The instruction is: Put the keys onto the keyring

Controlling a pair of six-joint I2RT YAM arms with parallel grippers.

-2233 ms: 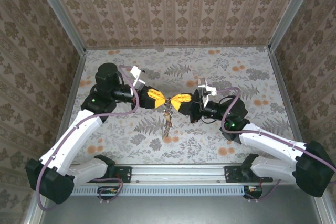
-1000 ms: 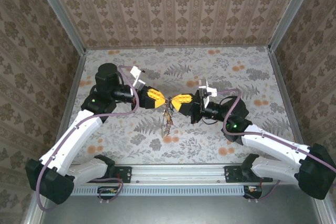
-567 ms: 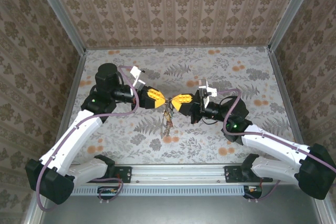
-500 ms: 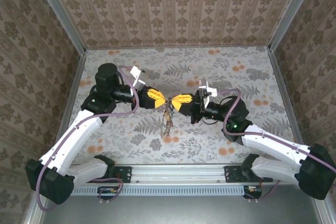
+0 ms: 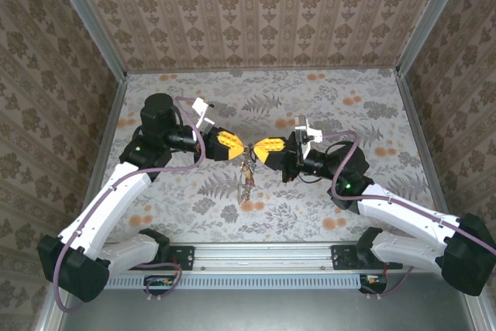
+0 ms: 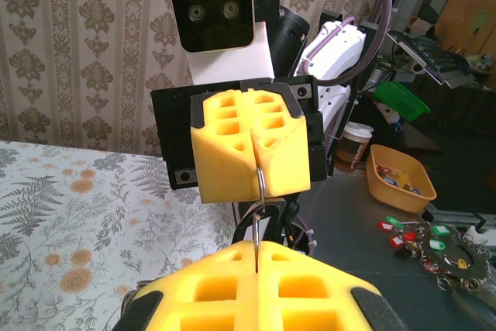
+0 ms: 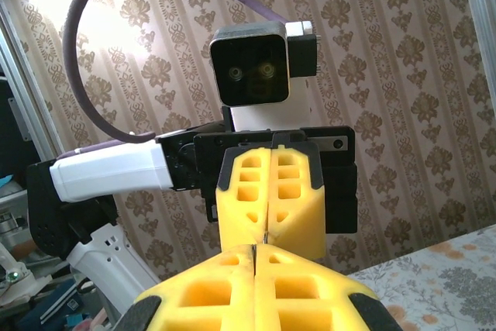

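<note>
Centre of the top view: left gripper and right gripper meet tip to tip, each closed on the keyring; keys hang below.

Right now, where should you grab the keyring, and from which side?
The keyring: grip its bare top arc, coming from either side, as the left gripper and right gripper hold it. It hangs upright, keys crowding the bottom.
</note>
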